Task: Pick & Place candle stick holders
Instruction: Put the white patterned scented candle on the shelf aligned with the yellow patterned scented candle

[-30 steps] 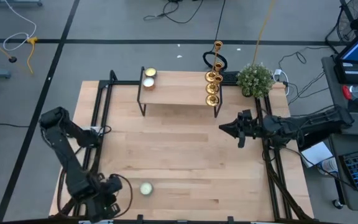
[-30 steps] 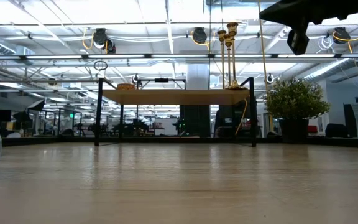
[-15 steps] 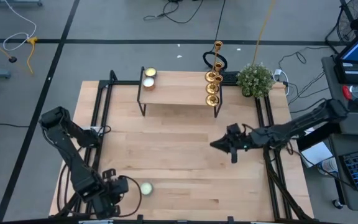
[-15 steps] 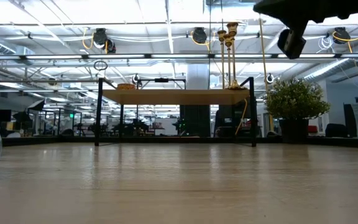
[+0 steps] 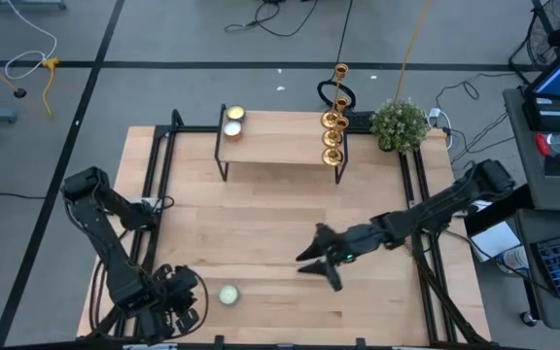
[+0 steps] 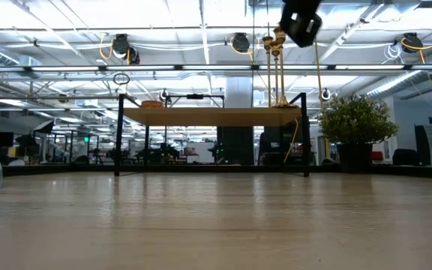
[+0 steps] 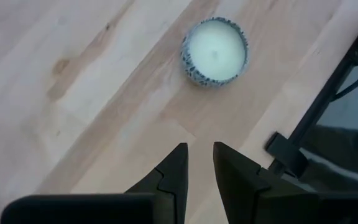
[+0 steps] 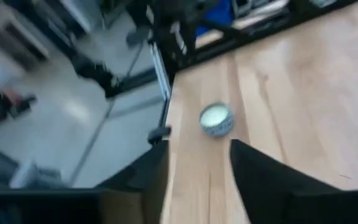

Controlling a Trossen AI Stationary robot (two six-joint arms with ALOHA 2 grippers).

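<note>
The gold candle stick holders (image 5: 332,137) stand upright on their round bases in a row on the right end of a small wooden shelf (image 5: 278,146) at the table's far side. In the low view their slim stems (image 6: 277,69) rise above the shelf. My right gripper (image 5: 305,264) is open and empty, above the middle of the table, well short of the shelf; it also shows at the top of the low view (image 6: 301,24). My left gripper (image 5: 185,295) is at the near left corner, empty, with only a narrow gap between its fingers (image 7: 199,167).
A pale round candle in a speckled cup (image 5: 228,295) sits on the table near the front edge, just right of my left gripper; both wrist views show it (image 7: 215,51) (image 8: 216,118). Two candles (image 5: 232,119) sit on the shelf's left end. A potted plant (image 5: 398,123) stands at the far right.
My right gripper has gone from beside the table's right rail toward the table's left and near edges, and now hangs over the middle of the table. The candle stick holders have stayed on the shelf.
</note>
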